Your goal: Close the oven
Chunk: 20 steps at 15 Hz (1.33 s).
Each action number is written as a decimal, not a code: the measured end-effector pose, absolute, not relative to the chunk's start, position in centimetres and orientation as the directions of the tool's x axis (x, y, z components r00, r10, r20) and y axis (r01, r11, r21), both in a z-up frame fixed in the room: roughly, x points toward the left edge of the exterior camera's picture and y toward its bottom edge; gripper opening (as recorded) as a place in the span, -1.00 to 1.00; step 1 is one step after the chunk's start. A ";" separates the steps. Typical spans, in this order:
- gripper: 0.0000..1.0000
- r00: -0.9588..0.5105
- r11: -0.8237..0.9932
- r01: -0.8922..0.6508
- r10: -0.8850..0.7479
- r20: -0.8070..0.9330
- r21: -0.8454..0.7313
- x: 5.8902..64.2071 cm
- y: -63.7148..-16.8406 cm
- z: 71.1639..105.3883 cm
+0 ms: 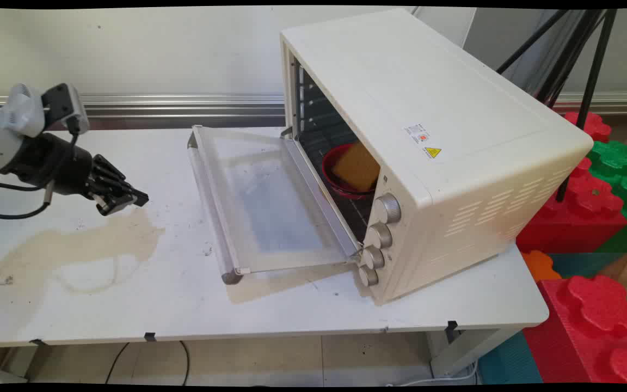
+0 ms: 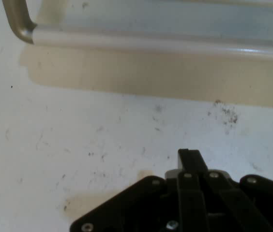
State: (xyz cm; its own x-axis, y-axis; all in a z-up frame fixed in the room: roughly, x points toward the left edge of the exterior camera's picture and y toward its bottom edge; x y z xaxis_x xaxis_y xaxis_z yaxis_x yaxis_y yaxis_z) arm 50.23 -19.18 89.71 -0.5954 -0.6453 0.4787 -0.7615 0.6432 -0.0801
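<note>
In the main view, the black two-finger gripper [image 1: 138, 198] hung low over the white table [image 1: 183, 294], pointing right toward the cream toaster oven's [image 1: 428, 136] lowered glass door [image 1: 270, 201], well short of it. Its fingers were pressed together, holding nothing. Inside, a red bowl [image 1: 336, 179] with an orange sponge [image 1: 357, 166] was partly hidden by the oven wall.

In the hand view, the closed fingers [image 2: 189, 162] pointed at the door's metal handle [image 2: 127, 41], which was cut off at the right edge.

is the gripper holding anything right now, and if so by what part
Nothing is held. The gripper hangs shut and empty over the white table, apart from the open oven door and its handle.
</note>
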 end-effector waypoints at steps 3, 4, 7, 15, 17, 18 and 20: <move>-1.00 -0.592 0.637 -0.767 -0.655 0.470 -0.077 49.9 -19.7 88.8; -1.00 -0.592 0.637 -0.767 -0.657 0.468 -0.077 49.8 -20.0 88.4; -1.00 -0.597 0.643 -0.763 -0.654 0.466 -0.075 49.3 -20.7 87.7; -1.00 -0.604 0.658 -0.750 -0.638 0.478 -0.071 47.6 -22.7 85.7; -1.00 -0.604 0.659 -0.749 -0.635 0.481 -0.070 47.2 -23.0 85.3; -1.00 -0.604 0.660 -0.748 -0.634 0.482 -0.070 47.0 -23.3 85.0; -1.00 -0.605 0.663 -0.745 -0.629 0.488 -0.070 46.4 -23.8 84.5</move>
